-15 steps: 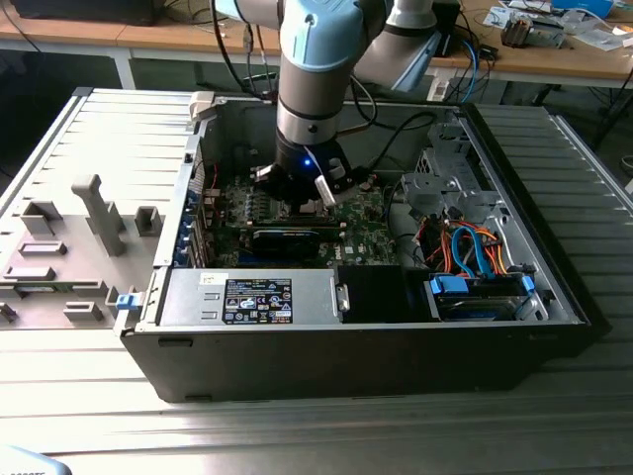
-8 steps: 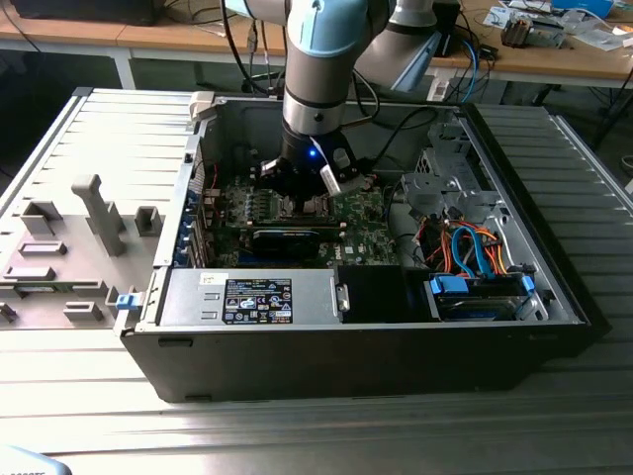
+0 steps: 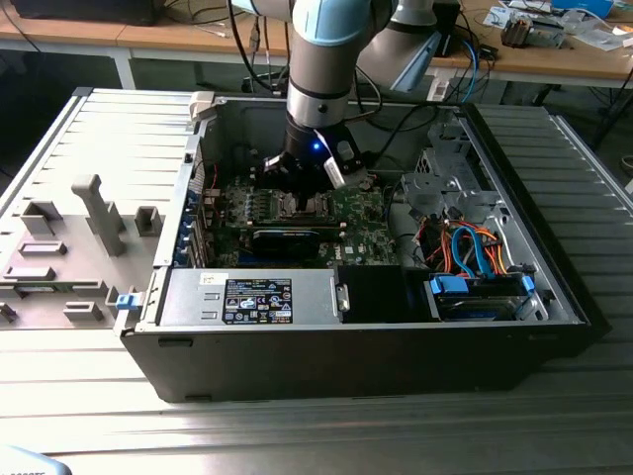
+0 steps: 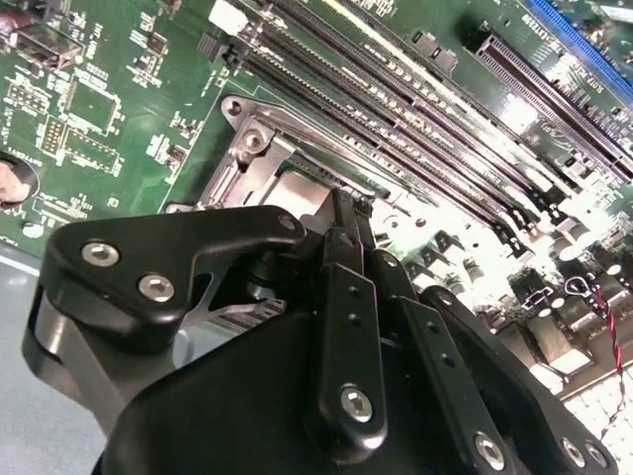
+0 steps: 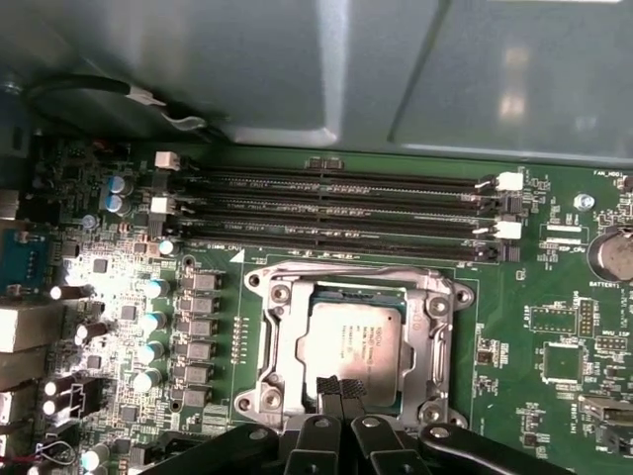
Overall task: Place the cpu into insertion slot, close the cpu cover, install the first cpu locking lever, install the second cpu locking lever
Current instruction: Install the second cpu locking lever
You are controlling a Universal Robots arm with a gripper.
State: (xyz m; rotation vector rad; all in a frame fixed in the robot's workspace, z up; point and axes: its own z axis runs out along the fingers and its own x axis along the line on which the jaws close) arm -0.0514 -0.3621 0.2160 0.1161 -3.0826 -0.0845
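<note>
While the arm (image 3: 318, 69) reaches down into the open computer case (image 3: 376, 336), the gripper (image 5: 339, 388) sits at the edge of the socket on the green board (image 5: 554, 297). In the first wrist view its black fingertips (image 5: 348, 390) are pressed together with no gap between them, resting at the rim of the cpu (image 5: 351, 343); they pinch nothing. The cpu lies flat in the slot (image 5: 354, 336), its pale metal face showing through the square window of the cover (image 5: 425, 327), which lies down around the chip. The frame's screw heads show at the corners of the socket.

Beside the socket, on the side away from the gripper, run four long black memory slots (image 5: 336, 213) with white clips at their ends, and beyond them stands the grey case wall (image 5: 415, 69). A row of small capacitors (image 5: 153, 336) stands near one flank of the socket, and a round coin battery (image 5: 611, 252) lies well apart on the other flank.

In the second wrist view the gripper's black linkage (image 4: 346, 327) hangs just over the socket's silver frame (image 4: 259, 148), with the memory slots running just beside it.

In the exterior view the gripper (image 3: 302, 193) stands low over the socket, with a blue light on the wrist above it.
</note>
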